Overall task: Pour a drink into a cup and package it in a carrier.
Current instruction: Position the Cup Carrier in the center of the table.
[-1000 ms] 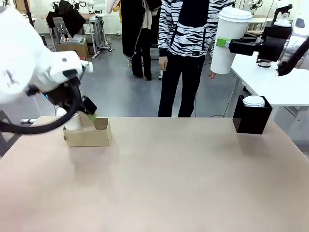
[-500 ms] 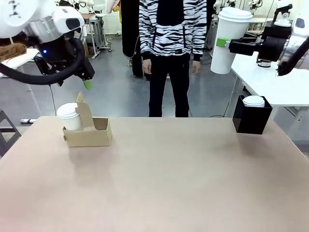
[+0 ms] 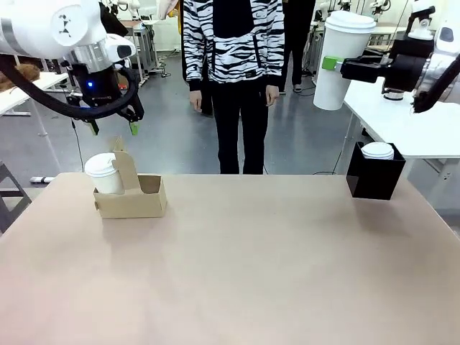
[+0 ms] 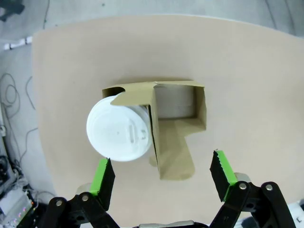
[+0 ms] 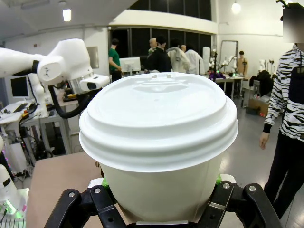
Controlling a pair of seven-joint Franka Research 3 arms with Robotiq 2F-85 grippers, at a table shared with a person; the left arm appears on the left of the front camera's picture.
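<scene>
Nearest, tan table top (image 3: 251, 273). Farther back on the robot's left, found brown cardboard drink carrier (image 3: 136, 198) with tall flat handle, holding white lidded paper cup (image 3: 104, 176) upright in the slot left of that handle. Spotted left gripper (image 3: 113, 130) hanging straight above the carrier, green-padded claw spread wide, clear of cup and handle. Far right on the table, logged black square box (image 3: 374, 180), white lid (image 3: 377, 151) showing at its top. High at right, right gripper (image 3: 341, 66) clamped around second white lidded paper cup (image 3: 346, 43), upright, well above table level. Beyond the far edge, sighted person (image 3: 230, 36) in black-and-white striped top, standing, arms down.
</scene>
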